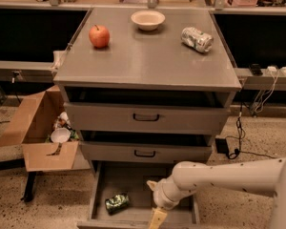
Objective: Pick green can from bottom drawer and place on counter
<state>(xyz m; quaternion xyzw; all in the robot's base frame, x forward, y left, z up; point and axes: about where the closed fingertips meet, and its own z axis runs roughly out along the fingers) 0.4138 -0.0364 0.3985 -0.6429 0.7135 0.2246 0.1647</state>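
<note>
The small, shiny dark-green metal can point(117, 202) lies on its side on the flat grey floor of the wide grey metal bottom drawer point(129, 180), which stands pulled open, toward its front left. The white arm reaches in from the right, with its yellowish gripper point(157, 218) low over the drawer's front edge, just right of the can and apart from it; it is open. The matte-grey metal counter point(148, 61) carries a red apple point(99, 36), a pale bowl point(148, 19) and a silver-white can point(197, 38).
</note>
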